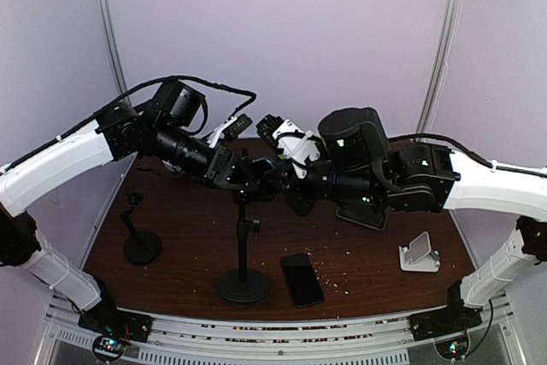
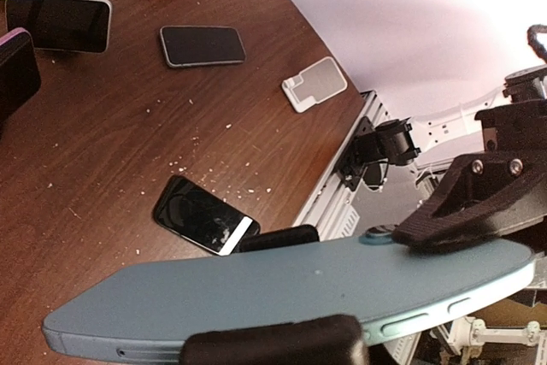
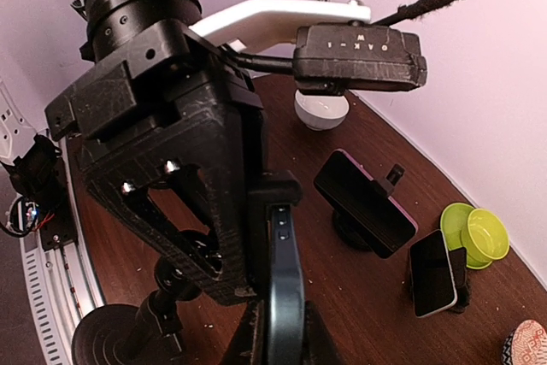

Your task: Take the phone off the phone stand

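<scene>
A camera module [image 3: 359,57] on the left arm is marked with pale lettering that seems to read OAK-1, but the print is small and not sharp. The light-blue phone [image 2: 299,284] is held in the air at the head of the black phone stand [image 1: 243,285], over the middle of the bench [image 1: 188,228]. It is clamped across its width by the left tool [image 2: 273,292], whose dark pads [image 2: 273,344] are set on its two long edges. It is also pinched across its thickness by the almost fully closed right tool [image 3: 284,339]. Whether it sits in the stand's cradle cannot be told, because that joint is covered by both arms from above. Only its blue back and side buttons are shown. Two lime dishes [image 3: 474,232] are overlapped at the bench's far side. A white bowl [image 3: 320,108] is partly hidden behind the module, and its inside is unseen.
</scene>
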Controlling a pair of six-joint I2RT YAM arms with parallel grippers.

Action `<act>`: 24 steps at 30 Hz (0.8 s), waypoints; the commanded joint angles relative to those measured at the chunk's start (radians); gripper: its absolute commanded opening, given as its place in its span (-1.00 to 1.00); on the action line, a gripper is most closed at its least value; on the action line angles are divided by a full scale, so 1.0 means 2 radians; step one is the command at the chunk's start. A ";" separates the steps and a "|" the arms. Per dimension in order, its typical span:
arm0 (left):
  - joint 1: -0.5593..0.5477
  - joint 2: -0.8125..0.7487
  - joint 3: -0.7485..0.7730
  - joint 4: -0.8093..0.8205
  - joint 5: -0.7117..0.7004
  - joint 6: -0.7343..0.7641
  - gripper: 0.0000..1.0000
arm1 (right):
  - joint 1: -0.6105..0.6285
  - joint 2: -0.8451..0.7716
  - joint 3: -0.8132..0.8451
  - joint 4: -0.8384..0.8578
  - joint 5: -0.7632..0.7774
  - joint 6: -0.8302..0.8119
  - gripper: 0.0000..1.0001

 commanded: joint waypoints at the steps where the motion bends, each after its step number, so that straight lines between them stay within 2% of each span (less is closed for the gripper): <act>1: 0.050 -0.030 -0.001 0.096 0.018 -0.064 -1.00 | 0.008 -0.011 0.011 -0.004 -0.017 0.000 -1.00; 10: 0.053 -0.023 -0.005 0.070 -0.002 -0.054 -1.00 | 0.008 -0.013 0.011 -0.008 -0.024 -0.001 -1.00; 16: 0.058 -0.028 -0.025 0.083 0.002 -0.063 -1.00 | 0.008 -0.033 -0.007 -0.003 -0.024 0.001 -1.00; 24: 0.056 -0.014 -0.009 0.018 -0.040 -0.025 -1.00 | 0.008 -0.049 -0.020 0.001 -0.031 0.012 -1.00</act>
